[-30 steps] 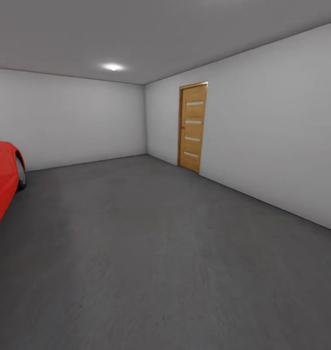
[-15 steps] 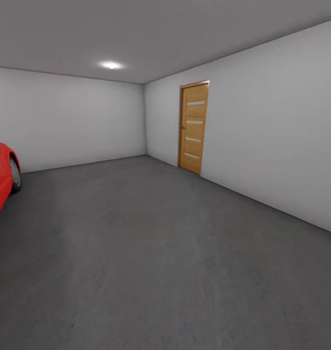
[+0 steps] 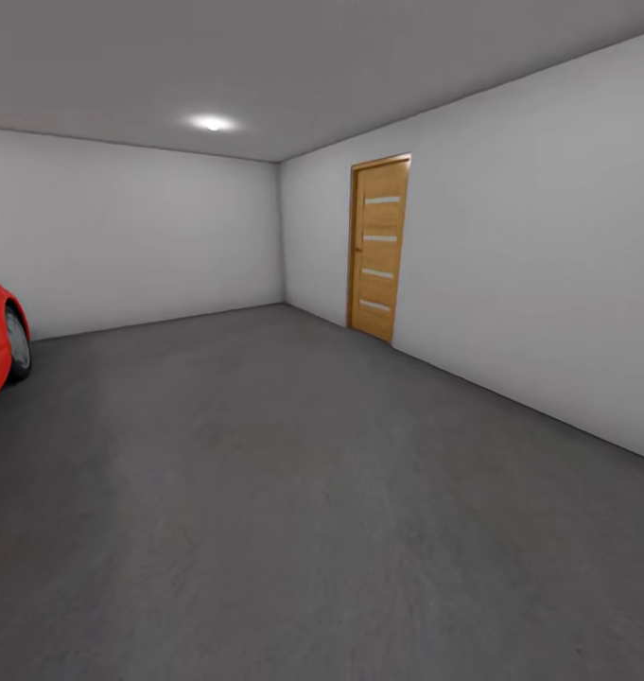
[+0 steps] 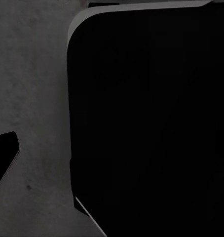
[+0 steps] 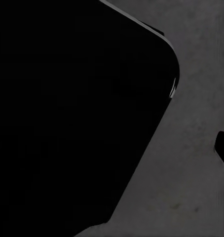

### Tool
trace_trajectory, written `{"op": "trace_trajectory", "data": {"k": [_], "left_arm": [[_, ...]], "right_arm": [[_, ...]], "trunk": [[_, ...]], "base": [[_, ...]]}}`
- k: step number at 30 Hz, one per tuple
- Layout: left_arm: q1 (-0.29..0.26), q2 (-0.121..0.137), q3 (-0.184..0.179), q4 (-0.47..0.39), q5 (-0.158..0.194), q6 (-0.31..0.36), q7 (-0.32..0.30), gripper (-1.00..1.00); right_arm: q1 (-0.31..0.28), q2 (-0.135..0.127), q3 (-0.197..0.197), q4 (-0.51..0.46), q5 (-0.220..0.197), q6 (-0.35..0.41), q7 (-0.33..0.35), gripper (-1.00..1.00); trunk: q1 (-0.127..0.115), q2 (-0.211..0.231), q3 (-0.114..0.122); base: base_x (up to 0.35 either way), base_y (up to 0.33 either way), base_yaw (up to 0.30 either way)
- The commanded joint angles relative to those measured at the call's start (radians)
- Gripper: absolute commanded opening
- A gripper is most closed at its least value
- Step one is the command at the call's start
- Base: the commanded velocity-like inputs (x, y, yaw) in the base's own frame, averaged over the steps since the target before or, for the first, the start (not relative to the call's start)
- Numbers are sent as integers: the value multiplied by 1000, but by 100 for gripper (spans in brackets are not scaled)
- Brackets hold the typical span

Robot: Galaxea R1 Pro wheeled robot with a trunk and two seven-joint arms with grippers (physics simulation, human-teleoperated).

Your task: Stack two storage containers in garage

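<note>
Head view, room: the garage, bare, with plain grey-white walls and a grey ceiling carrying one round ceiling light.
Head view, floor: the dark grey speckled concrete floor runs open from the near edge of the picture to the far wall, with wide room ahead and to the right.
Head view, edges: the far wall meets the right wall at a corner near the picture's middle; the right wall's foot slants down toward the right edge.
Head view, door: a tall light-brown wooden door with four pale horizontal slots stands shut in the right wall, near that corner.
Head view, obstacle: the curved end of a glossy red car with one dark wheel juts in at the left edge, well apart from the door.
Head view, change: the whole picture has shifted since a second ago, so the camera has moved; less of the red car shows now, and the door sits slightly further right.
Left wrist view: a large black rounded-corner body lies over the concrete floor.
Right wrist view: a similar black rounded shape over the same grey floor.
Pincers: their opening cannot be told, nor any hold.
Storage containers: their place cannot be told.
</note>
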Motion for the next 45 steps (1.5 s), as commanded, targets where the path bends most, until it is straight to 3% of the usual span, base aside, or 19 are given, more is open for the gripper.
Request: {"op": "trace_trajectory", "data": {"k": [1,13,23,45], "left_arm": [[0,0,1,0,1,0,3,100],[0,-2,0,-3,-2,4,7,100],[0,-1,-10,-66,-13,39,-1,100],[0,12,2,-58,7,28,-9,100]], "right_arm": [[0,1,9,0,-10,-3,-1,100],[0,3,10,0,-17,-2,-1,100],[0,2,9,0,-18,-2,-1,100],[0,3,2,0,-19,-4,-1,100]], "trunk": [[1,0,-1],[1,0,-1],[1,0,-1],[1,0,-1]], "base": [[324,0,0],[324,0,0],[324,0,0],[324,0,0]]}}
